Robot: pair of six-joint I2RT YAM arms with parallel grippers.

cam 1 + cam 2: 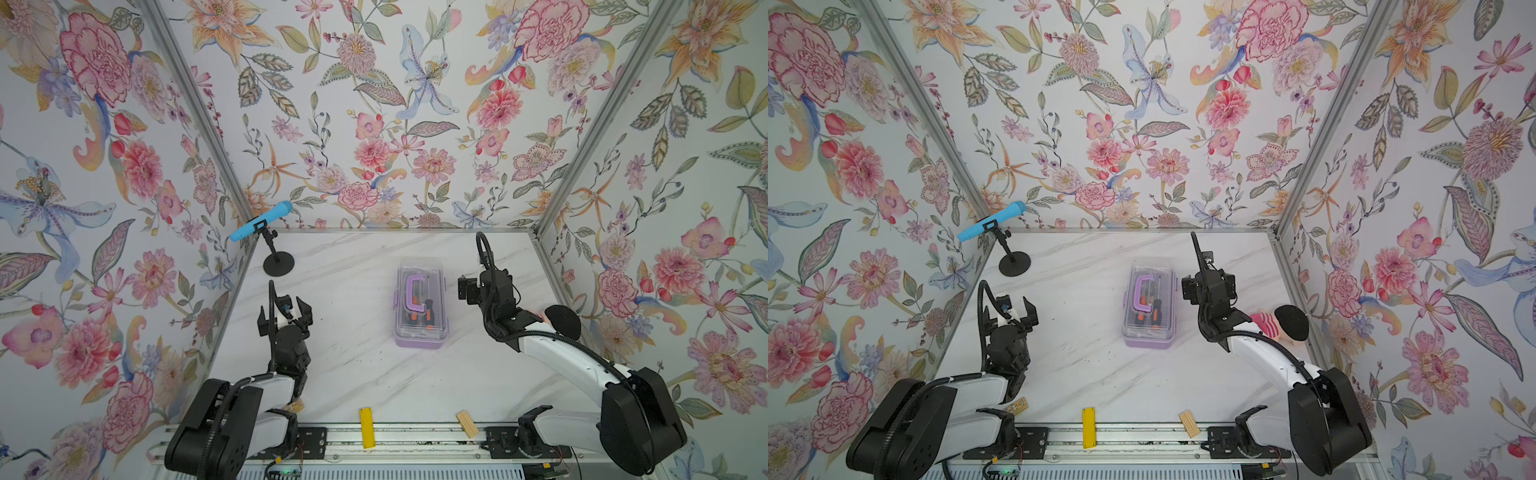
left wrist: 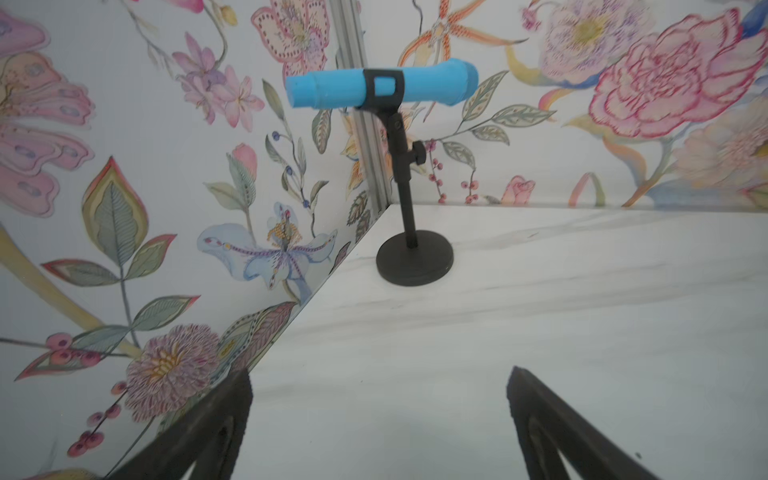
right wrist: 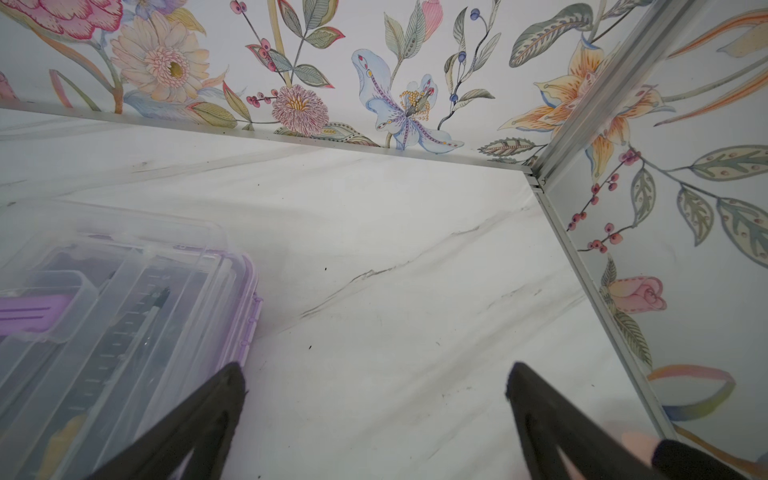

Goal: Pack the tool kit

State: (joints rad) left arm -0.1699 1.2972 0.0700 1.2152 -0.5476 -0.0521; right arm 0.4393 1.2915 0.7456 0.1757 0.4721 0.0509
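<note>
Marble table (image 1: 353, 374): shut tool kit (image 1: 420, 303) holds screwdrivers (image 1: 1152, 311), perhaps pliers (image 3: 62, 440); left tool (image 1: 283, 306), right tool (image 3: 374, 370) released.

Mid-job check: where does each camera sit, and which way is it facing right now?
Top views: high over the near edge, looking down across the table; case mid-table; both arms show, left hand and right hand open.
Left wrist: behind the left hand, facing the far left corner and mic; two fingers show.
Right wrist: behind the right hand, facing the far right corner; case alongside; two fingers show.
Shared: case in top and right wrist views; mic in top and left wrist views.
</note>
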